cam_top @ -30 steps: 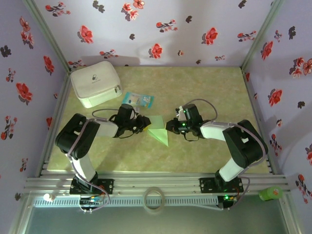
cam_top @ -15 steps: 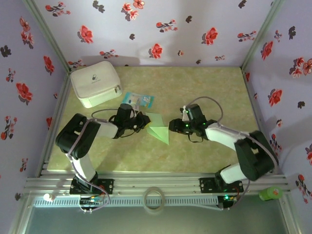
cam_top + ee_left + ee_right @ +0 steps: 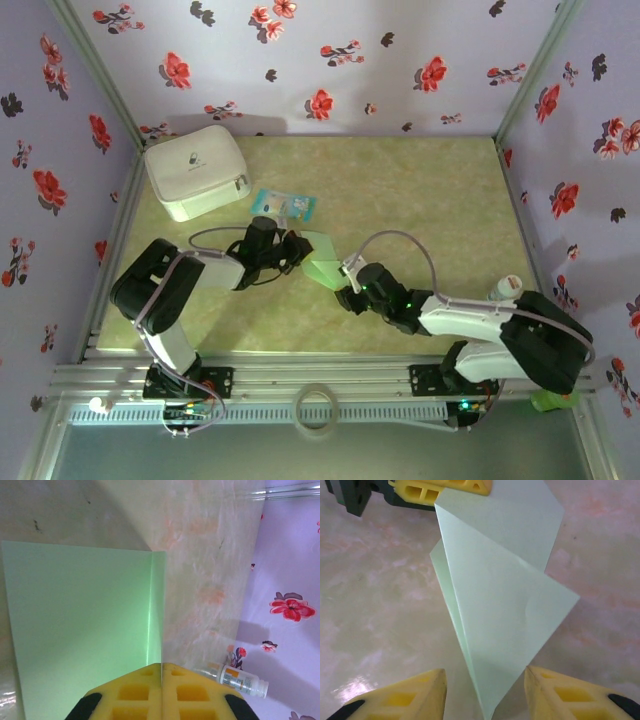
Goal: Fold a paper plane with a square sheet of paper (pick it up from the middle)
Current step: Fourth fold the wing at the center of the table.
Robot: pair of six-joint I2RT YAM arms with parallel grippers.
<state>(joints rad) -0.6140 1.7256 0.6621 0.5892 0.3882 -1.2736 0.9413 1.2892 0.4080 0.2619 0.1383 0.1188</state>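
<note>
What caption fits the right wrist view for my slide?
Open right tool faces folded green paper pinched by the left tool.

Two arms stand here, the left arm (image 3: 160, 290) and the right arm (image 3: 470, 318), with white shells between bulky black joints. Thin grey cables (image 3: 395, 234) loop over each. The left claw (image 3: 161, 672) and right claw (image 3: 484, 682) have yellow fingers moulded with square pockets.

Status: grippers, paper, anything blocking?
Left gripper shut on edge of folded green paper. Right gripper open, astride its pointed tip. Blue-and-white packet and white pouch sit behind, apart.
</note>
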